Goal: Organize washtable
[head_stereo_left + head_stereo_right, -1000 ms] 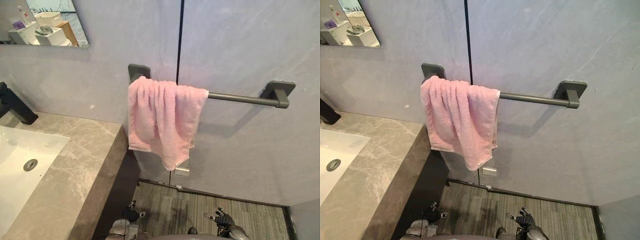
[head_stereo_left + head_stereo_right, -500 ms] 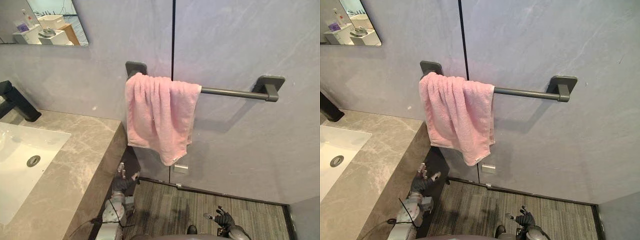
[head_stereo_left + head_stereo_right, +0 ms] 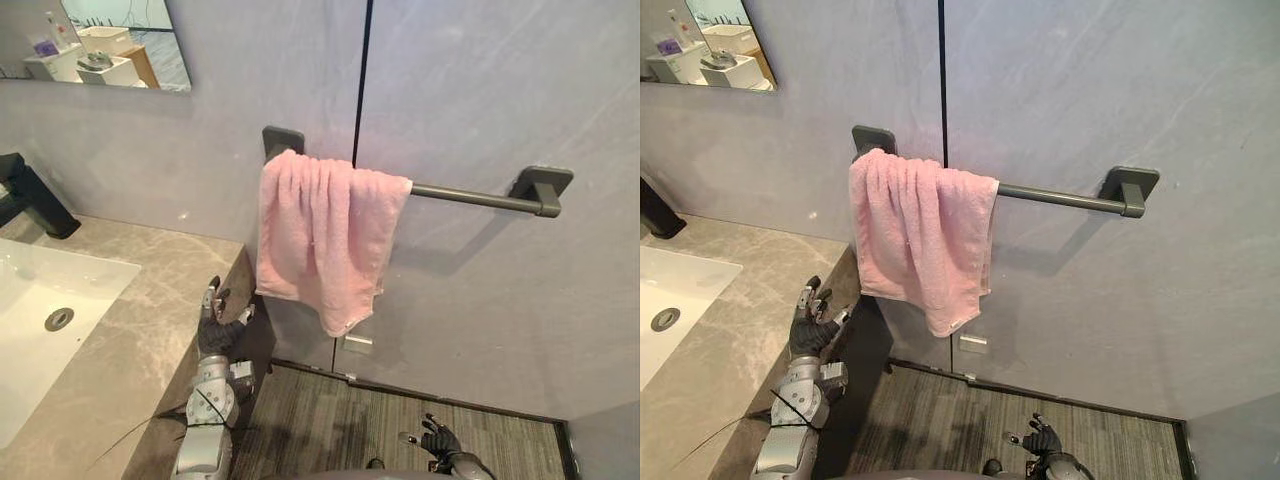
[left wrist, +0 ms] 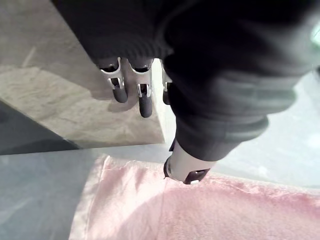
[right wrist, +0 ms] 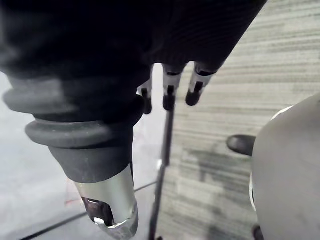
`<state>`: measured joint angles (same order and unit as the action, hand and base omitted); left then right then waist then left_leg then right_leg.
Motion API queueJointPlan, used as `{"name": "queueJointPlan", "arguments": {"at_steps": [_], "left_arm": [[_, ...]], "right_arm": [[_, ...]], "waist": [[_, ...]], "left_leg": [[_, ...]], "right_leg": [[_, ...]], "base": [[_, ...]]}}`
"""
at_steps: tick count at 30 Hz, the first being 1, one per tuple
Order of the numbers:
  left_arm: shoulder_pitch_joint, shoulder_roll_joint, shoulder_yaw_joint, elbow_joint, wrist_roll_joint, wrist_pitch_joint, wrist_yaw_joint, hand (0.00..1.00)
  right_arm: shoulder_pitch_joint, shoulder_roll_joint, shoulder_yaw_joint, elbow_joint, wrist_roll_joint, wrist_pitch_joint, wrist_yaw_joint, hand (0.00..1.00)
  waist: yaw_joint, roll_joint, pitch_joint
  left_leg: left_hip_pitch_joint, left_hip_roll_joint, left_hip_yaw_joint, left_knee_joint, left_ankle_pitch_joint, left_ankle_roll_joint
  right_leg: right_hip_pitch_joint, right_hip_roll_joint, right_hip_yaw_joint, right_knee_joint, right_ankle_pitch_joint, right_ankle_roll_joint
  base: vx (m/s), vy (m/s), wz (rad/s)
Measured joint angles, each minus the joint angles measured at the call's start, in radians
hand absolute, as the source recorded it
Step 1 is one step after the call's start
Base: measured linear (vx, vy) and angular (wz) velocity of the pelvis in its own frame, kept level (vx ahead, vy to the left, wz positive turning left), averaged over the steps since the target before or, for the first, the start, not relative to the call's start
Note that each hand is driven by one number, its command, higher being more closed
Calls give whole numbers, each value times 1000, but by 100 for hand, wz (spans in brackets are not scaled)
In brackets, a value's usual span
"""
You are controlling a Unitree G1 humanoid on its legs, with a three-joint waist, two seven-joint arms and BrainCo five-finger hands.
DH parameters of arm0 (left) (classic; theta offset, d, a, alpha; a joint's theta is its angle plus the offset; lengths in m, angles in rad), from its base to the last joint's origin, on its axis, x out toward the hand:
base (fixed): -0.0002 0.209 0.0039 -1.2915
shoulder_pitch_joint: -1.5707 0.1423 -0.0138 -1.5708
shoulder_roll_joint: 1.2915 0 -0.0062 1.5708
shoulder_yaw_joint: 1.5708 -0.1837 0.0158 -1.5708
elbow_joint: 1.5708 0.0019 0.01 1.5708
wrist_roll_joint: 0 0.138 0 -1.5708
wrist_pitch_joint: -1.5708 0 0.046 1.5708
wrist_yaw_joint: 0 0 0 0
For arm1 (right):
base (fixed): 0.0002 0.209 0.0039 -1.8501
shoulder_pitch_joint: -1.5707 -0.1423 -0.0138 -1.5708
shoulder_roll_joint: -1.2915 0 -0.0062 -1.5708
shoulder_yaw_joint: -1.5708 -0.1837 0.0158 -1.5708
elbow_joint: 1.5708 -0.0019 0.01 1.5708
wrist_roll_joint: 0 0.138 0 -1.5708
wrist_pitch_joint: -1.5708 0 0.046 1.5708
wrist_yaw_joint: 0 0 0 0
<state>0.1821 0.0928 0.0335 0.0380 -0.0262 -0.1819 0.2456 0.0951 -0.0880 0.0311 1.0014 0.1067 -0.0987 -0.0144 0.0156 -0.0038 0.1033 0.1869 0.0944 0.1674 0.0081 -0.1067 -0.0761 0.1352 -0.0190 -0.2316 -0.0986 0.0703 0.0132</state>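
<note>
- Washroom corner: grey wall (image 3: 480,80) panels behind, striped grey floor (image 3: 330,420) below
- Nearest, at 5 o'clock in the head views: right hand (image 3: 437,441) low over the floor, fingers loosely spread, nothing held
- At 7 o'clock: left hand (image 3: 214,328) raised by the end edge of the marble countertop (image 3: 130,330), fingers relaxed and pointing up, thumb apart, nothing in its hold; contact with the stone impossible to tell
- At 9 o'clock: white sink (image 3: 30,330) sunk into the countertop, round drain in its floor
- Just above centre, at 1 o'clock from the left hand and apart from it: pink towel (image 3: 320,230), draped in folds over the left end of the dark towel bar (image 3: 465,197); bare bar running off toward 3 o'clock
- At 10 o'clock: black faucet (image 3: 28,195) at the back of the countertop
- At 11 o'clock: mirror (image 3: 120,40) on the wall
</note>
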Motion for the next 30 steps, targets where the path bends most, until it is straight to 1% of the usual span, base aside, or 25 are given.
{"name": "queueJointPlan", "arguments": {"at_steps": [5, 7, 9, 11, 13, 15, 17, 18, 20, 22, 25, 30], "left_arm": [[-66, 17, -2, 4, 1, 0, 1, 0], [-99, 34, -4, 17, -2, -1, -1, 0], [-149, 56, -4, 55, -28, -6, -4, 0], [-187, 82, -5, 104, -65, -14, -5, 0], [-208, 90, -8, 131, -82, -18, -6, 0], [-235, 102, -17, 151, -85, -19, -7, 0], [-266, 118, -31, 180, -88, -19, -10, 0], [-283, 119, -31, 204, -88, -19, -13, 0], [-297, 121, -32, 231, -89, -19, -24, 0], [-300, 127, -38, 251, -89, -19, -28, 0], [-314, 137, -44, 274, -90, -19, -28, 0], [-320, 138, -78, 291, -104, -18, -33, 0]], "right_arm": [[2, -8, 10, -6, 0, 2, 16, 0], [0, -12, 20, -7, -1, 10, 19, 0], [0, -18, 26, -12, -1, 14, 20, 0], [-3, -18, 26, -19, -2, 18, 20, 0], [-4, -19, 26, -26, -4, 19, 20, 0], [-2, -19, 26, -31, -5, 20, 20, 0], [-1, -19, 26, -36, -5, 21, 21, 0], [-1, -19, 27, -40, -6, 20, 21, 0], [0, -19, 27, -45, -10, 20, 23, 0], [0, -20, 28, -46, -13, 20, 36, 0], [1, -20, 40, -55, -21, 21, 40, 0], [11, -21, 44, -84, -22, 21, 40, 0]], "waist": [[-4, 7, -7], [-5, 8, -7], [-7, 8, -9], [-23, 8, -8], [-31, 7, -9], [-33, 4, -11], [-43, -1, -12], [-54, -4, -14], [-58, -4, -14], [-57, -6, -15], [-57, -16, -20], [-58, -17, -20]], "left_leg": [[-1, 1, 0, -5, 0, 0], [-1, 4, 0, -7, 0, 0], [-5, 5, 3, -8, 0, 0], [-5, 5, 11, -8, 0, -1], [-5, 4, 18, -10, 0, -1], [-8, 2, 25, -10, 0, -1], [-8, -1, 26, -10, 0, 0], [-8, -5, 26, -10, -1, 0], [-8, -7, 32, -10, -2, 2], [-7, -9, 43, -9, -3, 4], [-28, -9, 53, -1, -3, 4], [-32, -9, 65, 10, -3, 4]], "right_leg": [[-4, 0, 1, -4, 0, 0], [-6, 0, 1, -4, 0, 0], [-17, 1, 4, -4, 1, -1], [-22, 2, 10, -4, 2, -2], [-26, 2, 13, -4, 2, -2], [-33, 1, 19, -3, 4, 1], [-35, 0, 19, -4, 7, 4], [-35, 0, 20, -5, 8, 6], [-37, -1, 29, -5, 13, 9], [-43, -3, 41, -6, 17, 9], [-67, -4, 53, -6, 30, 6], [-74, -5, 68, -6, 40, 6]], "base": [[-20, 2, -1], [0, 0, 0], [26, 6, -4], [54, 17, -9], [26, 21, -12], [11, 20, -10], [0, 0, 0], [0, 0, 0], [-41, 14, -11], [-54, 16, -18], [-63, -8, -13], [-59, -3, -9]]}}
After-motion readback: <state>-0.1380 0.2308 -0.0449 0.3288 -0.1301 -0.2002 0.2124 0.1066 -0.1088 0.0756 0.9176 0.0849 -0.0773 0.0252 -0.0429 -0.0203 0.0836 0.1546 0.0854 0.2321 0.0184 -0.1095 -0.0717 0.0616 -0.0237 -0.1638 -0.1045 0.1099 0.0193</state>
